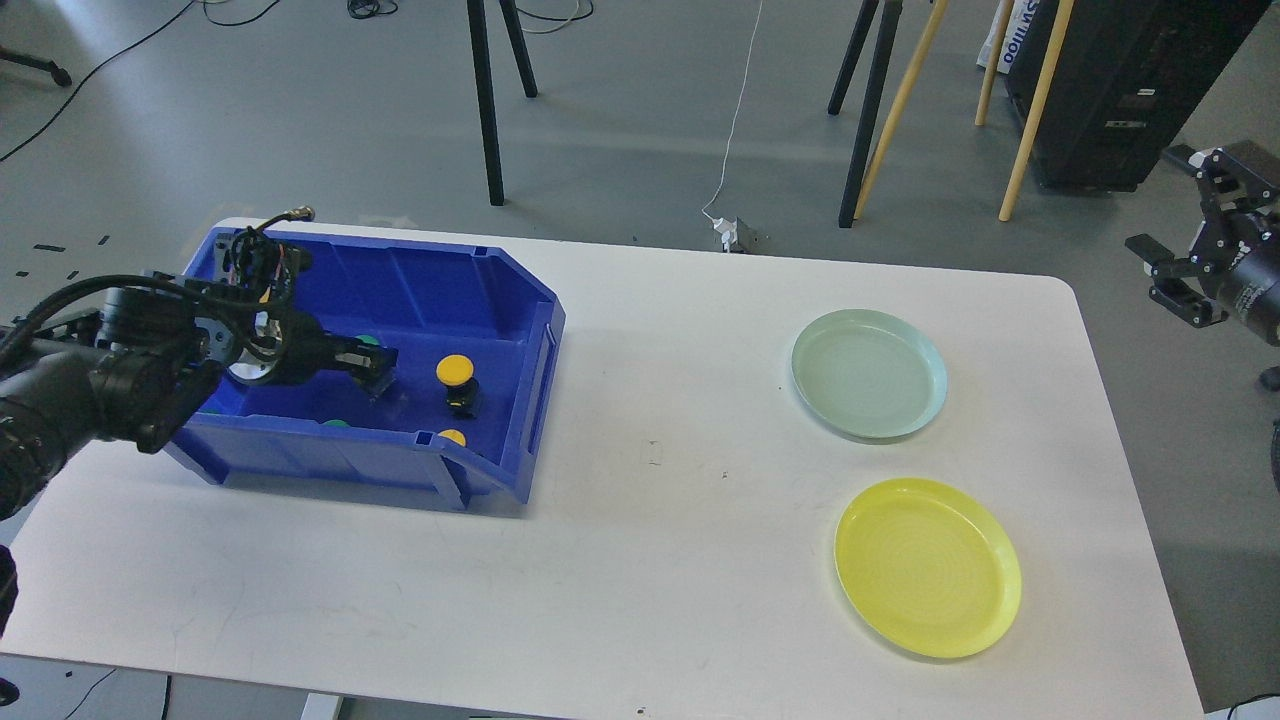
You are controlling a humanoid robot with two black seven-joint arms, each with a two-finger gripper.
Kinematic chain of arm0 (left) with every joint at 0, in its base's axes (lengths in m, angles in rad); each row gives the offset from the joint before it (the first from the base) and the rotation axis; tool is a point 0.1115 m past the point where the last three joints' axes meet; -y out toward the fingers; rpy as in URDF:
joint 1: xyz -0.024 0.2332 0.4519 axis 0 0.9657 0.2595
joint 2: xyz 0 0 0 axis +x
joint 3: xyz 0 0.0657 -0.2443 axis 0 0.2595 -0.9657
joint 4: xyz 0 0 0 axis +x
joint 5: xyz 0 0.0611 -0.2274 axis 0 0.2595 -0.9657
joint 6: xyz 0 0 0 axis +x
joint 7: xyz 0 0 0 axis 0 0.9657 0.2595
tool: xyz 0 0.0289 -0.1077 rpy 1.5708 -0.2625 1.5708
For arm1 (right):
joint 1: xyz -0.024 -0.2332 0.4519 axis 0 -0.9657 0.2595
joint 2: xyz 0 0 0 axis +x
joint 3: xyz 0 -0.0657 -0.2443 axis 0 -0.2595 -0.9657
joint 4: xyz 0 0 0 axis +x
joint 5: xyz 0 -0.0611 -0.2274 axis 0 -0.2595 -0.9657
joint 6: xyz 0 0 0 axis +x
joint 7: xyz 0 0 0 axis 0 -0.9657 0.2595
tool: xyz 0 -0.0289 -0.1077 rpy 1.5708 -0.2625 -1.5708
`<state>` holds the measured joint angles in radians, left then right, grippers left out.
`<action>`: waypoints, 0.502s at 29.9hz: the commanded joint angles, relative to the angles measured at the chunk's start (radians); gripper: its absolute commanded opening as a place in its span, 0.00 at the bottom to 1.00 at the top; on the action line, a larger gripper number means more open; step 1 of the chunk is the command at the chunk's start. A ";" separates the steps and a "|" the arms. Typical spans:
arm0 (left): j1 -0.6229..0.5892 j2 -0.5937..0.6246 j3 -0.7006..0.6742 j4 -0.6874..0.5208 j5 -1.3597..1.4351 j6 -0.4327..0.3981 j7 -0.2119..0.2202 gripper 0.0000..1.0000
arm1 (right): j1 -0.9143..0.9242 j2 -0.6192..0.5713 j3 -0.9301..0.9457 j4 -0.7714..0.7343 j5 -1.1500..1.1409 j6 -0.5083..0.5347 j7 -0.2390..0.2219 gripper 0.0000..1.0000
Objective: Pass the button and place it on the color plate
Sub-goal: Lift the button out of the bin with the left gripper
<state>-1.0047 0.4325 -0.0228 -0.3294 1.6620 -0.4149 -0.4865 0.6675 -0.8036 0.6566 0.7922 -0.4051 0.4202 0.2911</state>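
A blue bin point(500, 275) stands on the left of the white table. Inside it, a yellow button point(456, 370) stands upright on its black base. A second yellow button point(452, 437) and a green one point(335, 424) peek over the front wall. Another green button point(368, 341) is mostly hidden behind my left gripper point(374, 368), which reaches low into the bin; its fingers look dark and I cannot tell them apart. My right gripper point(1172, 278) hangs open and empty off the table's right edge. A pale green plate point(868, 372) and a yellow plate point(927, 566) lie at the right.
The bin's walls surround my left gripper on all sides. The table point(650, 520) ends with a rounded corner at the far right. Black tripod legs point(485, 110) and wooden poles point(1035, 110) stand on the floor behind it.
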 commanded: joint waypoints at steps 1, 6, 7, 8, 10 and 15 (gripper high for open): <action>-0.054 0.084 -0.003 -0.039 -0.010 -0.036 -0.002 0.28 | 0.001 0.014 0.000 -0.001 -0.004 -0.003 -0.003 0.98; -0.092 0.211 -0.012 -0.178 -0.046 -0.074 -0.002 0.28 | 0.003 0.035 0.000 -0.004 -0.020 -0.003 -0.004 0.98; -0.095 0.241 -0.014 -0.215 -0.069 -0.074 -0.002 0.28 | 0.003 0.040 0.000 -0.005 -0.023 -0.003 -0.006 0.98; -0.098 0.261 -0.014 -0.252 -0.089 -0.074 -0.002 0.28 | 0.003 0.044 0.000 -0.005 -0.026 -0.003 -0.006 0.98; -0.113 0.307 -0.016 -0.337 -0.129 -0.074 -0.002 0.28 | 0.003 0.055 0.000 -0.005 -0.029 -0.003 -0.007 0.98; -0.170 0.440 -0.069 -0.563 -0.232 -0.074 -0.002 0.29 | 0.003 0.072 0.000 -0.005 -0.034 -0.003 -0.007 0.98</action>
<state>-1.1510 0.8058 -0.0521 -0.7765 1.4891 -0.4889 -0.4889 0.6703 -0.7399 0.6566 0.7869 -0.4377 0.4171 0.2839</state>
